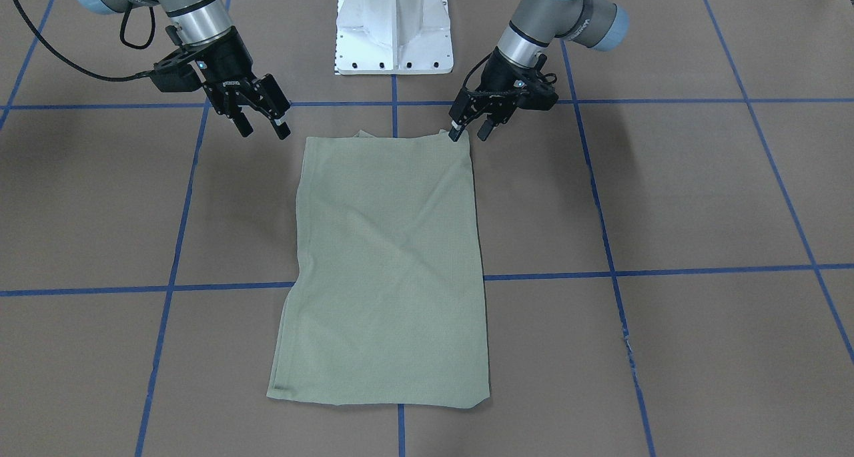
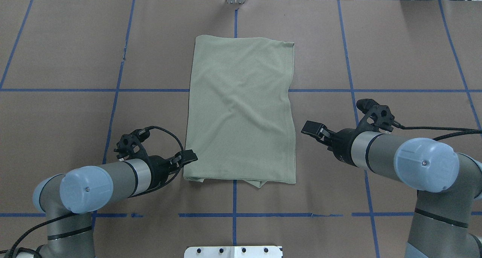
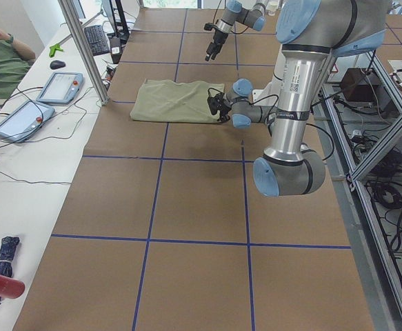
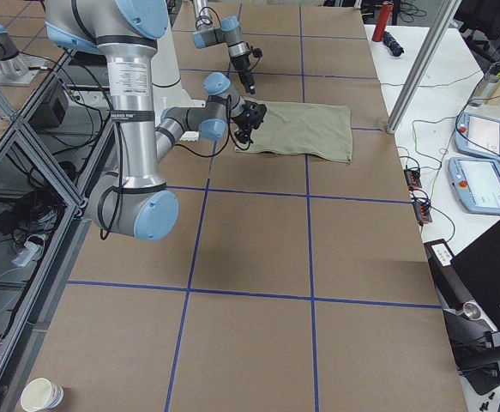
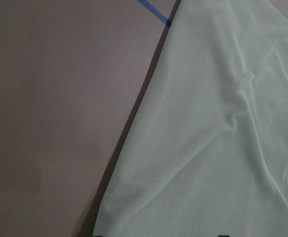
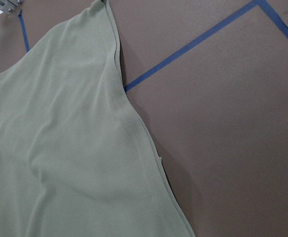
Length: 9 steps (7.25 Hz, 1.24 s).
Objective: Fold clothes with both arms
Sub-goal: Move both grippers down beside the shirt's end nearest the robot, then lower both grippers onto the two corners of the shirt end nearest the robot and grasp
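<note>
**A:** Front camera: shirt (image 1: pixel 387 257) lies flat mid-table (image 1: pixel 700 197) as a long rectangle, one short end toward the robot. Left gripper (image 1: pixel 469 133) is at that end's corner, jaws parted, hovering just above the cloth, nothing pinched. Right gripper (image 1: pixel 263 129) is spread wide and empty, just off the other corner.

**B:** So it's going for both near corners, end-over-end fold?

**A:** That's my read. Overhead: the left gripper sits right at its corner. The right one is out beside the long edge, clear of the cloth and further up than the corner. It should come back and in before it closes.

**B:** Side cameras?

**A:** Both grippers are at the robot end of the shirt. They're too small there to judge the jaws.

**B:** Wrist cams?

**A:** Left wrist: cloth edge on the right, bare table on the left. Right wrist: the long edge shows stacked layers.

**B:** Tips for the grasp?

**A:** Get the lower finger under the whole stack and pinch every layer. Match both grasp points, then lift together, else the fold skews. Overhead also shows a small flap (image 2: pixel 260 183) poking out under the near end, which could drag loose.
</note>
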### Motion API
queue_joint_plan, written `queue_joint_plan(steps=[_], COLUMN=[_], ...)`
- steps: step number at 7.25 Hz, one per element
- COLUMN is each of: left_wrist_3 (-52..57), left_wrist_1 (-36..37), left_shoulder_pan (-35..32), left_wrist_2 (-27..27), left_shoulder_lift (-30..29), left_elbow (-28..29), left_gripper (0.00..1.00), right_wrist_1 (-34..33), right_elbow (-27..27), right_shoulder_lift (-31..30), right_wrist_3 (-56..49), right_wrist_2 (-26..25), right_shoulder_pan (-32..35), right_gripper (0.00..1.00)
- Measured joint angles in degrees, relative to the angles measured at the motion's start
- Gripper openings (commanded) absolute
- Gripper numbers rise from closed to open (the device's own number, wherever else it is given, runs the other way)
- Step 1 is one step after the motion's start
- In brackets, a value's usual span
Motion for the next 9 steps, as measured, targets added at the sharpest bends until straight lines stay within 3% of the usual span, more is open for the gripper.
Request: queue_joint_plan(steps=[6, 7, 8, 9], left_wrist_3=[0.4, 0.5, 0.5, 0.5], left_wrist_1=[0.0, 0.1, 0.1, 0.1], left_shoulder_pan=[2.3, 2.3, 2.4, 2.4], left_wrist_2=[0.0, 0.0, 0.0, 0.0], left_shoulder_lift=[-1.2, -1.2, -1.3, -1.3], left_elbow=[2.0, 2.1, 2.2, 2.2], left_gripper=[0.79, 0.72, 0.53, 0.44], right_wrist_1=[0.0, 0.0, 0.0, 0.0], right_elbow=[-0.3, -0.3, -0.3, -0.3], right_shoulder_lift=[0.0, 0.0, 0.0, 0.1], right_wrist_3=[0.1, 0.1, 0.1, 0.1], right_wrist_2=[-0.3, -0.4, -0.6, -0.7], right_shoulder_pan=[0.0, 0.0, 0.0, 0.0], right_gripper=[1.0, 1.0, 1.0, 1.0])
